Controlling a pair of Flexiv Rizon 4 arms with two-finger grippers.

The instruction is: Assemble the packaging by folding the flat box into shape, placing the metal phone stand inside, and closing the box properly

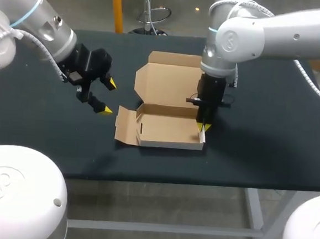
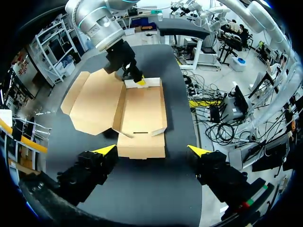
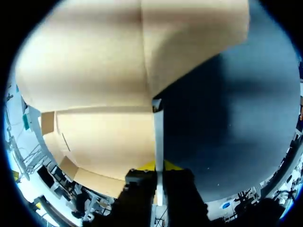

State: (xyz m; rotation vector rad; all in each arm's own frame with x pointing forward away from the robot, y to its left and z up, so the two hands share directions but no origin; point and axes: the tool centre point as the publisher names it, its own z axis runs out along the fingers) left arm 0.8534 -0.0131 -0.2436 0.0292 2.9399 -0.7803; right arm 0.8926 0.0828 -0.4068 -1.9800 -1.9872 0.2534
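Black worktop (image 1: 269, 139), head view: a cardboard box (image 1: 167, 132) is seen near the middle, partly folded into a shallow tray. Its lid (image 1: 169, 78) is laid flat behind it and one end flap (image 1: 125, 125) is spread out on the left. The right end effector (image 1: 204, 124) is set straight down at the tray's right side wall (image 1: 202, 136), one yellow tip showing on each side of it. The left end effector (image 1: 105, 96) is held above the worktop, left of the box and apart from it, fingers spread, nothing between them.

Left wrist view: the spread yellow tips are seen wide apart, with the near end of the box ahead of them and not touched. At the box's far end the right end effector (image 2: 139, 81) is seen on the wall.

Right wrist view: the thin white edge of the side wall (image 3: 158, 137) is seen running between the two fingers. The yellow tips are pressed to it from both sides, so the wall is clamped. The tray's brown inside is seen on one side of the wall and bare worktop on the other.
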